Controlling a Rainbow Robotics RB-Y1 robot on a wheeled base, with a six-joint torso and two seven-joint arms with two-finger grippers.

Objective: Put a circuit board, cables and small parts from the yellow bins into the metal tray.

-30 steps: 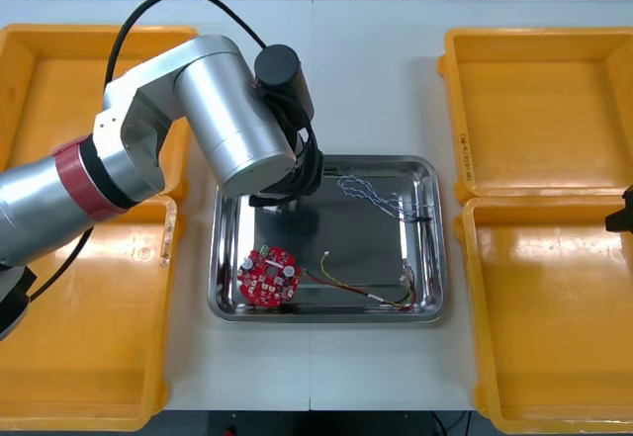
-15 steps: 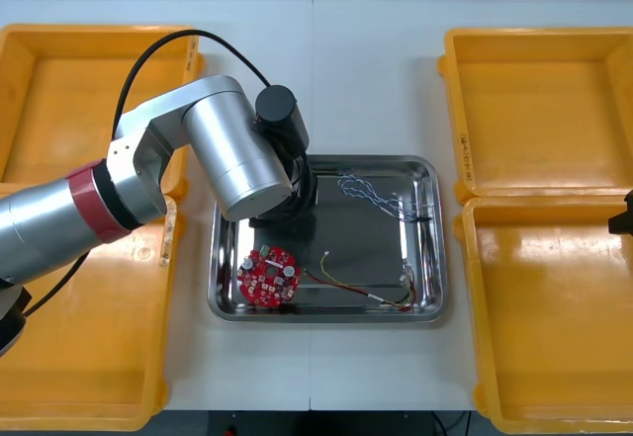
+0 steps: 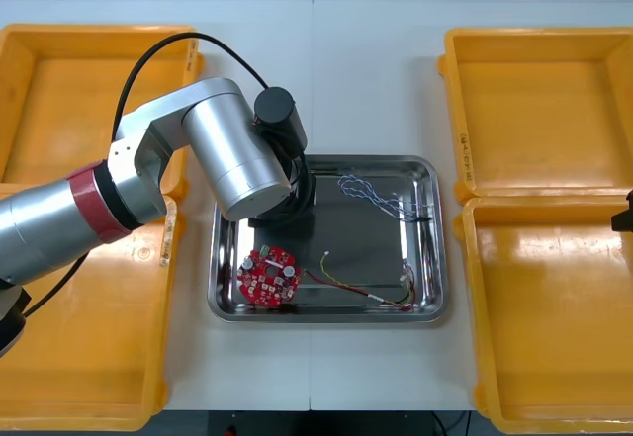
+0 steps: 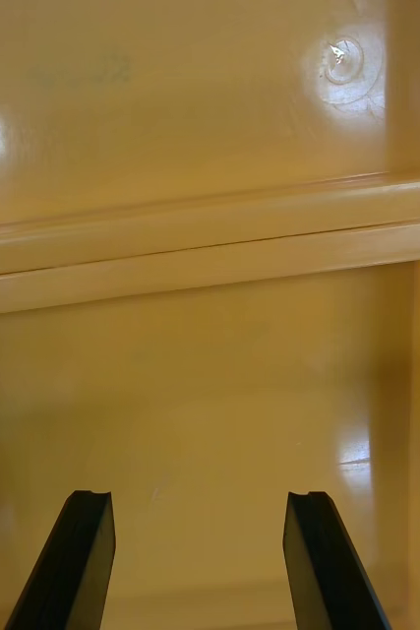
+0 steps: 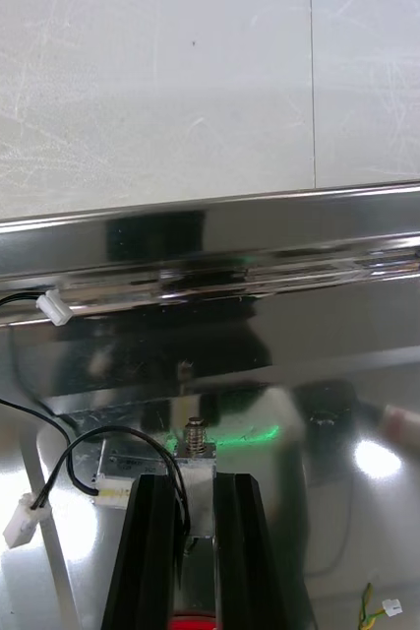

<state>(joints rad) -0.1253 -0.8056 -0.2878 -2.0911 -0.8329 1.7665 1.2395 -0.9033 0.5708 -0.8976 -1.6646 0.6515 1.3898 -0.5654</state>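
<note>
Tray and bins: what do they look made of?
Tray: metal, polished to a mirror; it reflects the arm and holds sharp glints. Bins: probably moulded plastic, glossy yellow, with soft glare patches and rounded rims. Left gripper, shut on the small metal part, sits low in the tray; right gripper hangs open over a right bin.

**Hidden / clipped bits**
left arm (image 3: 232,149) covers the tray's (image 3: 341,230) far-left corner in front view. small metal part (image 5: 197,438) mostly buried between left gripper's (image 5: 196,482) fingers, kind unclear. right arm (image 3: 625,221) clipped at frame edge, just a black tip.
</note>
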